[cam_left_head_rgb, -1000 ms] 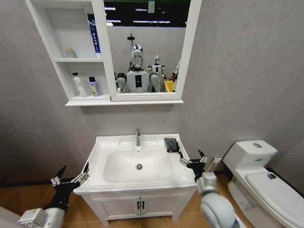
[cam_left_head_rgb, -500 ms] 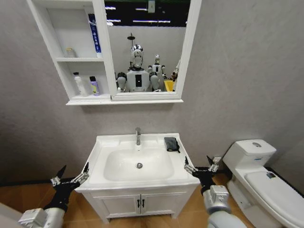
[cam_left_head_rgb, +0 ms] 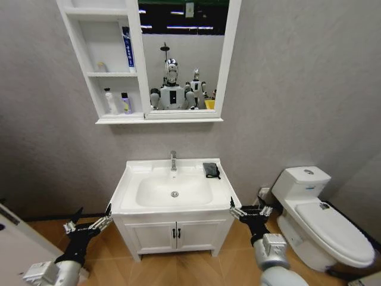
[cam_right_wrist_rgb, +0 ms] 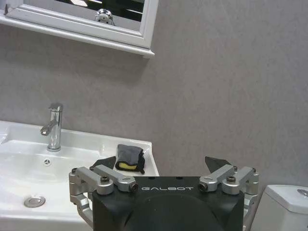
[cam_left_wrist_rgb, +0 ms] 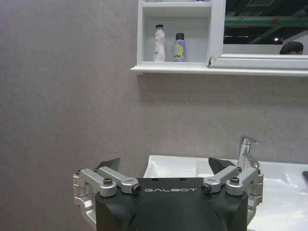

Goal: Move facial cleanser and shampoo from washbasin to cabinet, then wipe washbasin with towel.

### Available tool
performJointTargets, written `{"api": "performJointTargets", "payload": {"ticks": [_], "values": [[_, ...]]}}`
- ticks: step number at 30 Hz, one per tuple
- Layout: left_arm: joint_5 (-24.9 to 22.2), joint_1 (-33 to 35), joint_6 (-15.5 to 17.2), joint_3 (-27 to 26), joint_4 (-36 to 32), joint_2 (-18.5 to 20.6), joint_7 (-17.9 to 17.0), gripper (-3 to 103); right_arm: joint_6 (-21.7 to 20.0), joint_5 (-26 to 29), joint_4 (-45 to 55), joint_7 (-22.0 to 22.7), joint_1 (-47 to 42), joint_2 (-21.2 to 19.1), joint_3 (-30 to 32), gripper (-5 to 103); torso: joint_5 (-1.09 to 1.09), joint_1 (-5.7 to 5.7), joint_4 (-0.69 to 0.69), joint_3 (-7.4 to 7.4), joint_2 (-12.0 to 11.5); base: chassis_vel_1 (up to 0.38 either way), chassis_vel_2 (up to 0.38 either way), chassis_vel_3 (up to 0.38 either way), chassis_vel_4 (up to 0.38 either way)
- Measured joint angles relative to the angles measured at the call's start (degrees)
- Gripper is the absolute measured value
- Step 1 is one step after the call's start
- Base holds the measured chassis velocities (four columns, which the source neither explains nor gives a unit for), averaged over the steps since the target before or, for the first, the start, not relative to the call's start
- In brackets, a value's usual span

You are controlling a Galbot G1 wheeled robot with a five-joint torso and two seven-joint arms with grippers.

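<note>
Overhead, my head camera gives me the whole washbasin (cam_left_head_rgb: 128, 185), the towel (cam_left_head_rgb: 211, 170) on its back right corner, and the cabinet (cam_left_head_rgb: 83, 56) with two bottles (cam_left_head_rgb: 118, 102) on its lowest shelf. Both grippers hang low, left gripper (cam_left_head_rgb: 89, 221) and right gripper (cam_left_head_rgb: 250, 211) flanking the vanity, fingers spread, holding nothing. My left wrist view adds a closer look at the white bottle (cam_left_wrist_rgb: 159, 43) and purple bottle (cam_left_wrist_rgb: 179, 47). My right wrist view shows the towel's yellow edge beside the tap (cam_right_wrist_rgb: 54, 127).
</note>
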Motion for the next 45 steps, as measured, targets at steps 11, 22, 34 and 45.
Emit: {"api": "performJointTargets", "payload": {"ticks": [11,22,34,45], "values": [[0.0,0.0,0.0,0.0,0.0,0.0,-0.02,100,0.31,0.01,-0.73,-0.94,0.16,-0.52,-1.37,100,-0.03,-0.02,-0.01,-0.01,0.02,0.363,-0.361,-0.368,0.35],[0.0,0.0,-0.01,0.0,0.0,0.0,-0.01,100,3.4,0.6,-1.85,-3.07,-0.3,-1.15,-2.1,100,0.01,0.01,-0.02,0.0,-0.01,0.349,-0.359,-0.35,0.357],[0.0,0.0,-0.01,0.01,0.0,0.0,-0.02,100,5.18,-0.79,-3.45,-4.16,0.12,-1.73,-1.49,100,-0.02,-0.04,-0.04,-0.01,0.02,0.17,-0.151,-0.187,0.177],[0.0,-0.01,-0.01,0.01,0.0,0.0,-0.01,100,4.91,-0.95,-3.47,-4.21,0.15,-1.73,-1.43,100,0.0,0.03,-0.02,0.0,-0.02,-0.041,0.031,0.053,-0.024]]}}
